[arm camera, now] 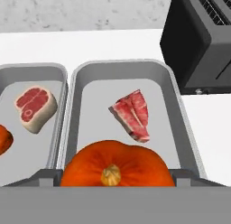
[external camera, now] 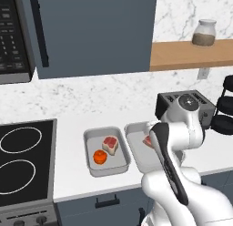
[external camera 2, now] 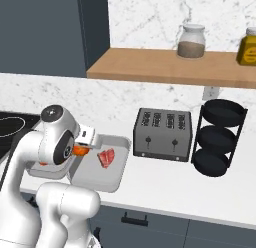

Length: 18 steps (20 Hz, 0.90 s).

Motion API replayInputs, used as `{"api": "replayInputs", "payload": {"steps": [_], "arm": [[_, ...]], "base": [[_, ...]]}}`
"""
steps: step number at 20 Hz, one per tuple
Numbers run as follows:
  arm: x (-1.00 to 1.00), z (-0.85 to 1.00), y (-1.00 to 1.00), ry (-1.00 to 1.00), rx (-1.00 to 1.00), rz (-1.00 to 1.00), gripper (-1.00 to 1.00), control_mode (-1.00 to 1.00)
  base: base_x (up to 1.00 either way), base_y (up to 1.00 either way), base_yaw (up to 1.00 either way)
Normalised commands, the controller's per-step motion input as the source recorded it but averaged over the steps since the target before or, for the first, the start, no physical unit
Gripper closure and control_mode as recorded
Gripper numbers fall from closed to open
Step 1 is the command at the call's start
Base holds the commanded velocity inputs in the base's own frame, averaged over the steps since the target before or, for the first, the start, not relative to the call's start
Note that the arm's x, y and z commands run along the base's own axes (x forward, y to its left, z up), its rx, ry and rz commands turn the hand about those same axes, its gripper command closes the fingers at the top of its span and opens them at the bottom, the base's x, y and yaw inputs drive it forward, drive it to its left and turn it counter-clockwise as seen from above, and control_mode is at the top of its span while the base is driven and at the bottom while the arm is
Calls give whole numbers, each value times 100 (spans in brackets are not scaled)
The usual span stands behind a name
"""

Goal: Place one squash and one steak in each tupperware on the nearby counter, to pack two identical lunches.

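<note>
Hand view: your gripper (arm camera: 115, 180) clenched on squash (arm camera: 117, 166), hanging over near end of right tupperware (arm camera: 169, 90). Flat steak (arm camera: 132, 114) lies inside it. Left tupperware (external camera: 91, 137), just beside, holds thicker steak (external camera: 110, 144) and second squash (external camera: 100, 156). Farther right on counter (external camera 2: 165, 182): toaster (external camera 2: 163, 134).

Ahead of me: white marble wall (external camera 2: 150, 22) | wooden shelf (external camera 2: 165, 67) above toaster (external camera 2: 162, 134), jar (external camera 2: 191, 42) on it | black tiered rack (external camera 2: 218, 138) right of toaster | blue-grey cabinet (external camera: 91, 33), microwave (external camera: 11, 38), cooktop (external camera: 22, 161) left of toaster
</note>
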Motion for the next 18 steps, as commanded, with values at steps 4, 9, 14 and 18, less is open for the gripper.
{"api": "replayInputs", "payload": {"steps": [4, 9, 14, 18], "arm": [[42, -78, 0, 15, 0, 0, 100, -100], [2, -46, 0, 4, 1, -2, 100, -100], [2, -42, 0, 0, 3, -3, 100, -100], [0, -52, 5, 0, 0, 0, 100, -100]], "base": [[0, 0, 0], [0, 0, 0], [0, 0, 0], [0, 0, 0]]}}
